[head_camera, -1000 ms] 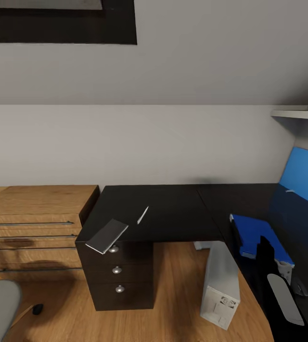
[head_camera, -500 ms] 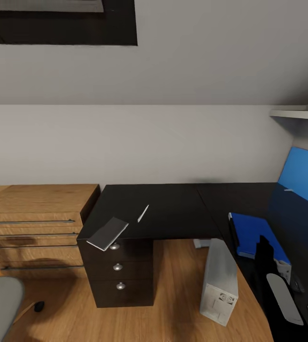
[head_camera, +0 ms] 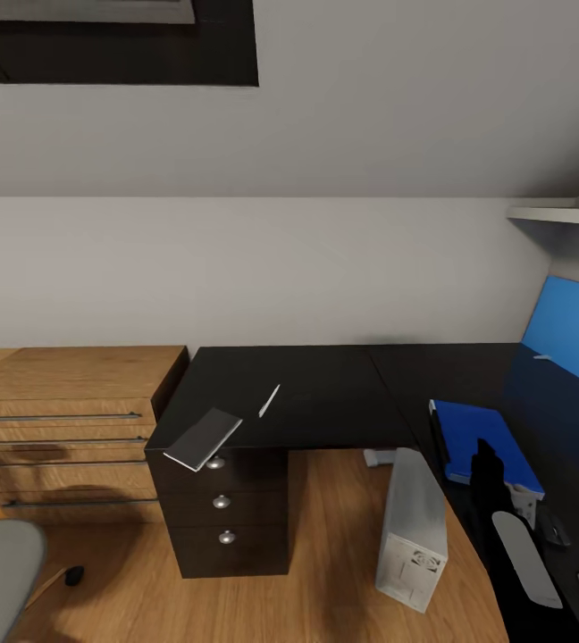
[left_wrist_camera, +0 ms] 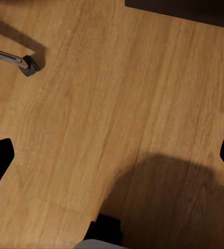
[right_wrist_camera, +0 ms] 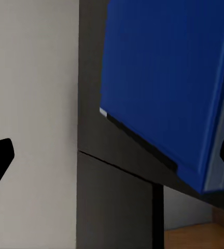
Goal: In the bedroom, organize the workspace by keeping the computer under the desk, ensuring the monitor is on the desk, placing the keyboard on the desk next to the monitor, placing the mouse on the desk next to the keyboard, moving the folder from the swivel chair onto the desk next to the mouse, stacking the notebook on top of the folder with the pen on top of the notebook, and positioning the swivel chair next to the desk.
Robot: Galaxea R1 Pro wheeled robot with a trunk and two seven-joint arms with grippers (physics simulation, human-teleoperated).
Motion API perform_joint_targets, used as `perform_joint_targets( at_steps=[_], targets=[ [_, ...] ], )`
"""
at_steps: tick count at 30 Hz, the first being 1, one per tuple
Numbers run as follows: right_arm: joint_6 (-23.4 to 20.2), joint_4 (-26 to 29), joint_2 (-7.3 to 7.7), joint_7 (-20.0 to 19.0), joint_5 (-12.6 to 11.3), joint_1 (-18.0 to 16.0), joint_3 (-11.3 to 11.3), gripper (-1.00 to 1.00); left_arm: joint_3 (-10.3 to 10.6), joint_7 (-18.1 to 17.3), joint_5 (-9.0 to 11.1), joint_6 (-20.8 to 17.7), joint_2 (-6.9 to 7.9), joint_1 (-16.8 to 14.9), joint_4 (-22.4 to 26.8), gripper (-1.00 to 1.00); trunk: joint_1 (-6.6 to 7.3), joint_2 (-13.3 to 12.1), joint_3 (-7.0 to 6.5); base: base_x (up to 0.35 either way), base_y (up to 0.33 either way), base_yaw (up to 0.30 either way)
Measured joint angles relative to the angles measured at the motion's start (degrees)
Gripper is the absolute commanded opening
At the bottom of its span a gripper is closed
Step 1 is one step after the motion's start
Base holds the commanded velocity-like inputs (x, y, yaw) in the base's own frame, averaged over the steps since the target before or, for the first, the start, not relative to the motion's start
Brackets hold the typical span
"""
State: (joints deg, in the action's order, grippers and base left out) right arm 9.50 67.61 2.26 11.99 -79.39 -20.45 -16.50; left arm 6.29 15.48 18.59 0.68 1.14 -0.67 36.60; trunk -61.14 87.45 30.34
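The folder (head_camera: pixel 482 438) lies on the desk (head_camera: pixel 325 393); the notebook (head_camera: pixel 203 438) and pen (head_camera: pixel 269 401) sit well apart, unstacked. Both end effectors are spread apart, empty.

The long black L-shaped bench (head_camera: pixel 325 393) across the middle of the frame has a smooth, faintly glossy top that reflects the bright blue screen at right. Its drawer unit carries round, polished silver metal knobs (head_camera: pixel 222 502). At left, the low light-wood cabinet (head_camera: pixel 66 402) shows warm grain and thin dark metal rails. The plank floor (head_camera: pixel 325 572) is smooth wood with visible grain. The light grey computer tower (head_camera: pixel 412 531) at lower centre looks like matt painted metal. The flat blue folder (head_camera: pixel 482 438) at right looks smooth and matt. The thin grey notebook (head_camera: pixel 203 438) looks matt.
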Motion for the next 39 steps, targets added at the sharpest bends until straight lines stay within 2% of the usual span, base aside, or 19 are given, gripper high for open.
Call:
perform_joint_targets(
  at_steps=[9, 20, 21, 24, 25, 26, 27, 30, 31, 34, 36, 39],
  targets=[
    [0.07, 4.15, -0.15, -0.56, -0.03, 0.08, 0.57, 1.0, 0.0, 0.0, 0.0, -0.04, 0.0, 0.0, 0.0, 1.0, 0.0, 0.0, 0.0, 0.0, 0.0, 0.0],
    [-0.08, 9.3, -1.47, -0.57, -0.16, 0.44, 1.66, 1.0, 0.0, 0.0, 0.0, 0.0, 0.0, 0.0, 0.0, 1.0, 0.0, 0.0, 0.0, 0.0, 0.0, 0.0],
    [-0.2, 10.01, -1.5, -0.52, -0.23, 0.49, 3.5, 1.0, 0.0, 0.0, 0.0, 0.0, 0.0, 0.0, 0.0, 1.0, 0.0, 0.0, 0.0, 0.0, 0.0, 0.0],
    [-0.31, 10.09, -1.5, -0.44, -0.25, 0.51, 5.59, 1.0, 0.0, 0.0, 0.0, -0.01, 0.0, 0.0, 0.0, 1.0, 0.0, 0.0, 0.0, 0.0, 0.0, 0.0],
    [-0.39, 10.02, -1.5, -0.38, -0.28, 0.52, 7.22, 1.0, 0.0, 0.0, 0.0, 0.01, 0.0, 0.0, 0.0, 1.0, 0.0, 0.0, 0.0, 0.0, 0.0, 0.0],
    [-0.57, 9.28, -1.53, -0.29, -0.48, 0.54, 13.57, 1.0, 0.0, 0.0, 0.0, 0.0, 0.0, -0.01, -0.01, 1.0, 0.0, 0.0, 0.0, 0.0, 0.0, 0.0],
    [-0.59, 9.08, -1.54, -0.27, -0.47, 0.54, 15.41, 1.0, 0.0, 0.0, 0.0, -0.01, 0.0, 0.0, 0.0, 1.0, 0.0, 0.0, 0.0, 0.0, 0.0, 0.0],
    [-0.67, 8.11, -1.61, -0.27, -0.61, 0.54, 17.82, 1.0, 0.0, 0.0, 0.0, 0.0, 0.0, 0.0, 0.0, 1.0, 0.0, 0.0, 0.0, 0.0, 0.0, 0.034],
    [-0.7, 6.25, -1.95, -0.24, -0.92, 0.56, 21.02, 1.0, 0.0, 0.01, 0.01, 0.02, 0.0, 0.0, 0.0, 1.0, 0.0, 0.0, 0.0, 0.0, 0.0, 0.135],
    [-0.74, 5.04, -2.69, -0.15, -0.87, 0.54, 23.44, 1.0, 0.0, 0.01, 0.01, 0.03, 0.0, 0.01, 0.02, 1.0, 0.0, 0.0, 0.0, 0.0, 0.0, 0.192],
    [-0.76, 2.93, -4.56, -0.02, -0.88, 0.54, 26.33, 1.0, 0.04, 0.03, -0.01, 0.45, 0.0, 0.01, 0.03, 1.0, 0.0, 0.0, -0.01, 0.0, 0.0, 0.247],
    [-0.84, 0.71, -5.86, 0.02, -0.83, 0.53, 29.11, 1.0, 0.06, 0.06, -0.04, 1.89, 0.01, 0.02, 0.07, 1.0, 0.0, 0.0, -0.05, 0.0, 0.0, 0.262]
  ],
)
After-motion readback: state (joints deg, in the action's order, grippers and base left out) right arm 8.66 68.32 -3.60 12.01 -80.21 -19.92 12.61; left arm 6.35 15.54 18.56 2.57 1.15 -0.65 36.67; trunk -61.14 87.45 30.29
